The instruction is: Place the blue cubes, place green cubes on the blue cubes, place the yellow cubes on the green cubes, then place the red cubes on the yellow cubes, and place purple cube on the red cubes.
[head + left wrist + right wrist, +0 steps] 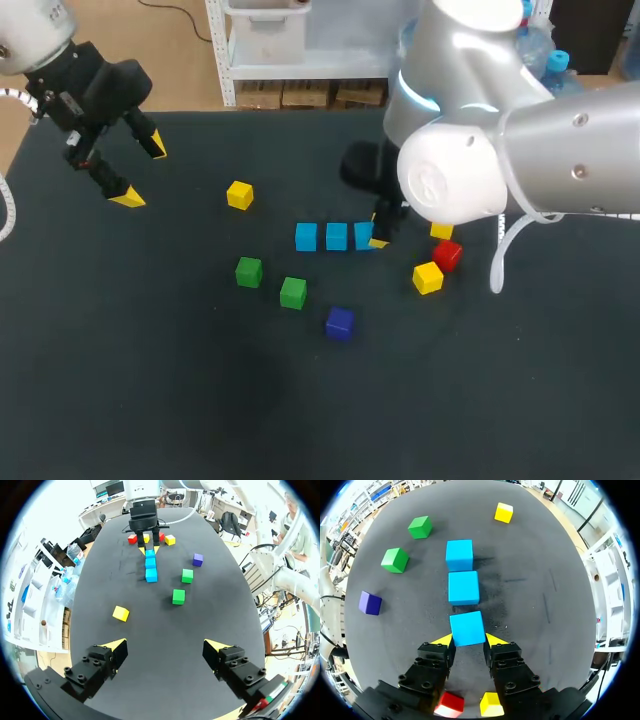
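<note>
Right pincer [468, 641]: closed on light blue cube [467, 628]
Cube: on black surface [150, 380], end of a three-cube blue row [463, 587]
Left pincer [165, 644]: wide open, above surface, well apart from cubes

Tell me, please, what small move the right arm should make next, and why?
Probably open the right jaws and lift straight up. The blue cube between them rests flat on the table, in line with the other two blue cubes, so the blue row looks finished. Both green cubes lie loose beside the row, waiting to be stacked.
</note>
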{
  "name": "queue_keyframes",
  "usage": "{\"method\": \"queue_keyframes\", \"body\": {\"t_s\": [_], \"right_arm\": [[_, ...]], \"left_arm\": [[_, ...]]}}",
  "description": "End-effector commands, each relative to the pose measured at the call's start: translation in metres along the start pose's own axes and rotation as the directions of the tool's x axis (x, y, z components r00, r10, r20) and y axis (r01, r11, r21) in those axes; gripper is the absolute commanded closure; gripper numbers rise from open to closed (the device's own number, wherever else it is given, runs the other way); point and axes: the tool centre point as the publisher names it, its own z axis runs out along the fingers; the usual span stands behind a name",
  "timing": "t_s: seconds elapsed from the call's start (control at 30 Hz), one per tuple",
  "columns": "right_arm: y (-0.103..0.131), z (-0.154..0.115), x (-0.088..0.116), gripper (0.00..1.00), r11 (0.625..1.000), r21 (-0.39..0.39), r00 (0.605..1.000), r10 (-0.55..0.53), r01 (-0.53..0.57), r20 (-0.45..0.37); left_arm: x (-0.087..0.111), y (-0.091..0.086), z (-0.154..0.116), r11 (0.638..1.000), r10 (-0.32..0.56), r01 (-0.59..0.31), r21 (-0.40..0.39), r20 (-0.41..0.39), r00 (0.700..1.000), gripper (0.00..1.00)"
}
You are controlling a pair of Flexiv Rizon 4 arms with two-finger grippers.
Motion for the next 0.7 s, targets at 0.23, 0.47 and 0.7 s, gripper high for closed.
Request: {"method": "queue_keyframes", "body": {"t_s": [0.23,0.47,0.7], "right_arm": [[0.0004,0.0006,0.0014,0.63,1.000,-0.008,1.000,0.002,-0.002,-0.001],[0.0021,0.0009,0.0045,0.64,1.000,-0.005,1.000,0.006,-0.006,-0.006],[0.0029,0.0020,0.0064,0.58,1.000,-0.007,1.000,0.011,-0.011,-0.009]], "left_arm": [[0.0006,0.0007,0.0002,1.000,0.001,-0.001,0.001,0.000,1.000,0.00],[0.0006,0.0007,0.0002,1.000,0.001,-0.001,0.001,0.000,1.000,0.00],[0.0006,0.0007,0.0002,1.000,0.001,-0.001,0.001,0.000,1.000,0.00]]}}
